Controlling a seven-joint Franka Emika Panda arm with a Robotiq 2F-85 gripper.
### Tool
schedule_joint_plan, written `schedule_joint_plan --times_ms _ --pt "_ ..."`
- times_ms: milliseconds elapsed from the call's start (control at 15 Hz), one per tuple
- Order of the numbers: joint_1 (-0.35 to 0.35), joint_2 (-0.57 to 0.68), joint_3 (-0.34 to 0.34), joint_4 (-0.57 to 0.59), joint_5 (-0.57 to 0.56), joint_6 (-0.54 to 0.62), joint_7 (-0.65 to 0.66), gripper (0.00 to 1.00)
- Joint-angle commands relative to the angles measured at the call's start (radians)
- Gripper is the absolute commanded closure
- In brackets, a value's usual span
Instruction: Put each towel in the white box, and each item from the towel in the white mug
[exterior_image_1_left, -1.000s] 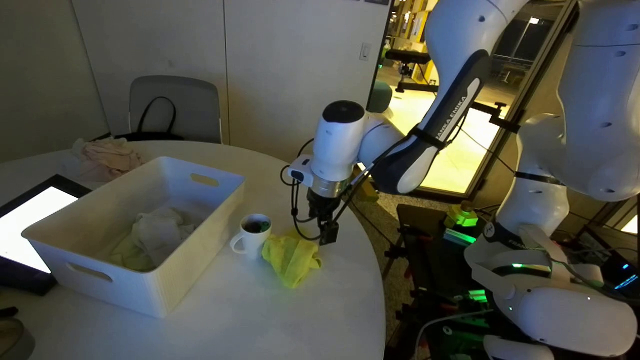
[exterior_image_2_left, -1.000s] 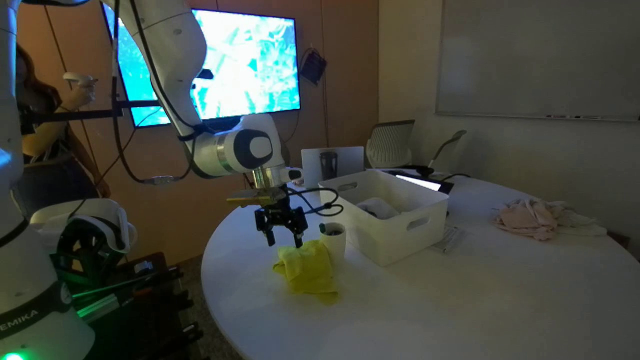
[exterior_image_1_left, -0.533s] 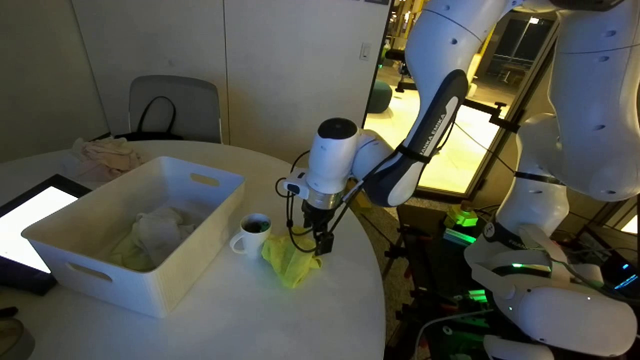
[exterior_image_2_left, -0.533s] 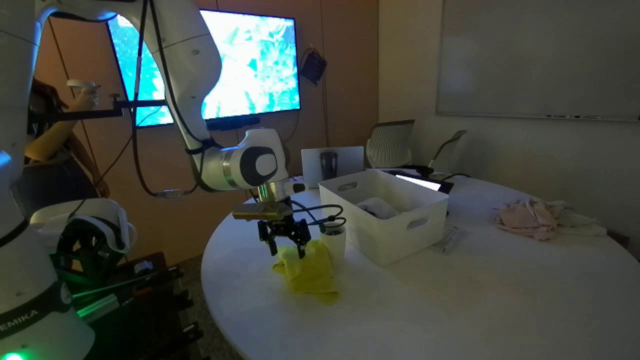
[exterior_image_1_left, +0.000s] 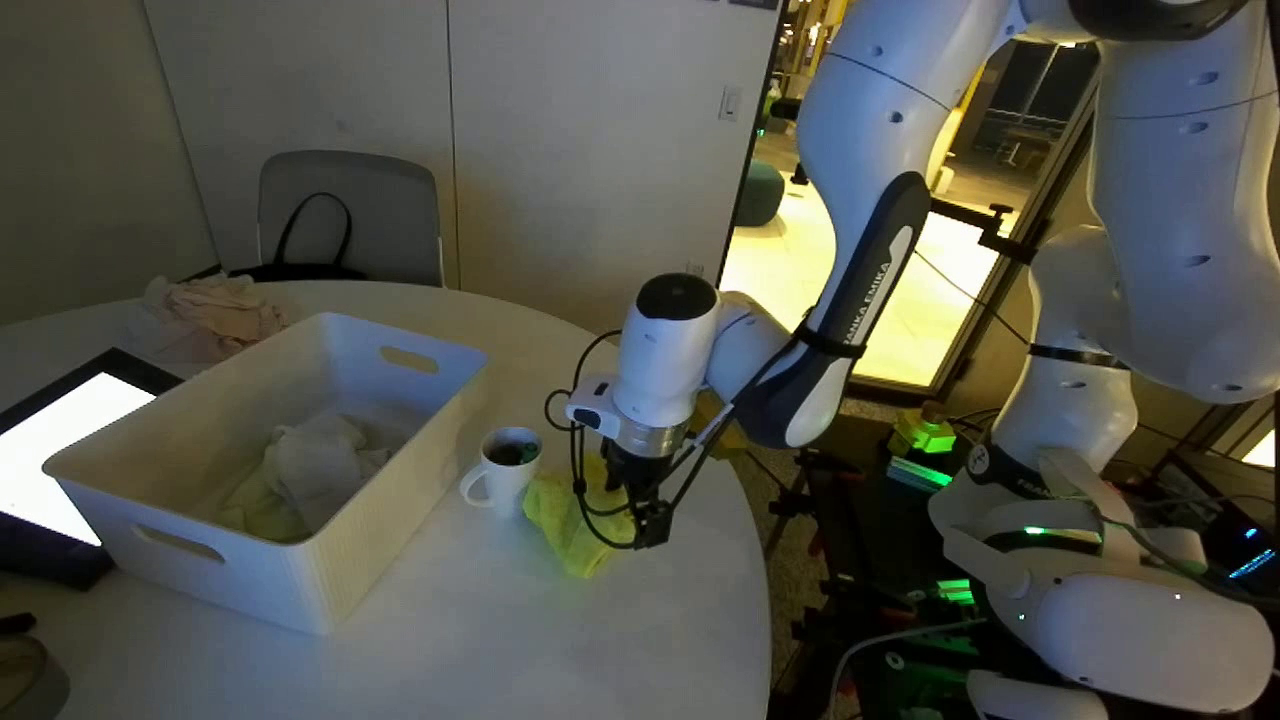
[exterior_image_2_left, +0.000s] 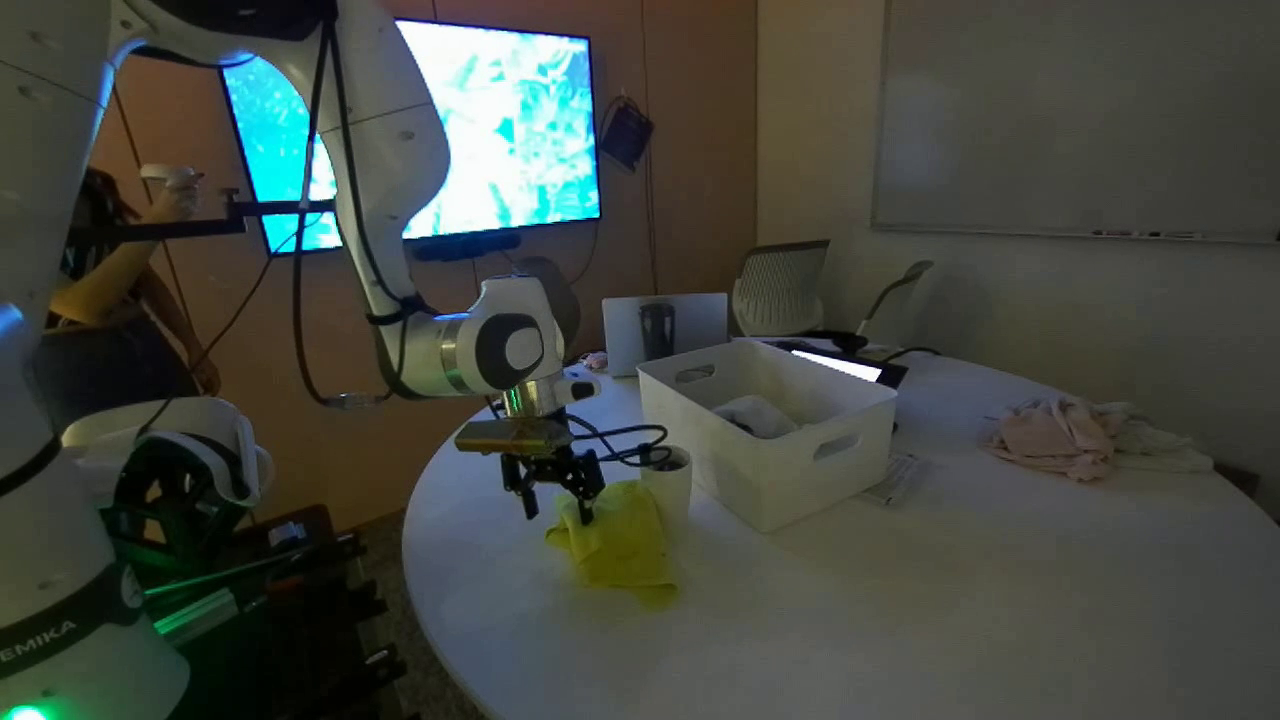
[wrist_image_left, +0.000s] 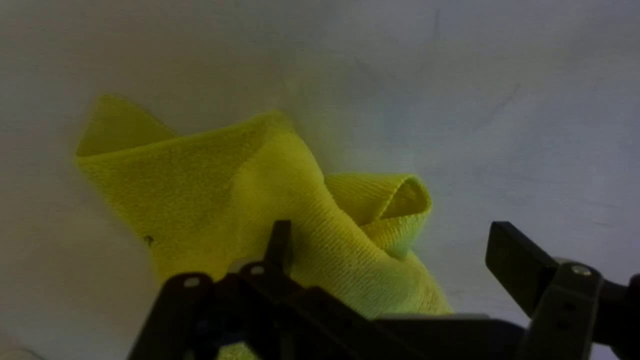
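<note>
Towel (wrist_image_left: 260, 200), yellow, one: rumpled, partly folded over, lying on the white counter (exterior_image_1_left: 520, 640), one edge curled into a loop. End effector (exterior_image_2_left: 559, 514), mine, one: low, jaws spread wide; in the wrist view one jaw stands over the towel, the other past its edge over the counter; whether either touches the fabric, I cannot tell. White mug (exterior_image_1_left: 512, 490), one: upright, just beside the towel, dark inside. White box (exterior_image_1_left: 260, 585), one: beyond the mug from the towel, hand slots in its walls, pale rumpled cloth (exterior_image_1_left: 318, 470) inside, one piece or two I cannot tell. Dark tablet (exterior_image_1_left: 80, 430), one: screen lit, just beside the box. Pink cloth (exterior_image_2_left: 1060, 435): heaped on the counter, well apart from me.
</note>
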Motion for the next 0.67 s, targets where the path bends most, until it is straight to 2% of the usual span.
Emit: schedule_joint_plan --times_ms 0,333,600 --pt "0.038 0.035 -0.027 0.023 -0.002 0.063 0.093 0.0" --pt "0.086 0.081 -0.083 0.067 -0.003 0.144 0.238 0.0" --pt "0.17 0.109 -0.168 0.097 -0.019 0.158 0.328 0.0"
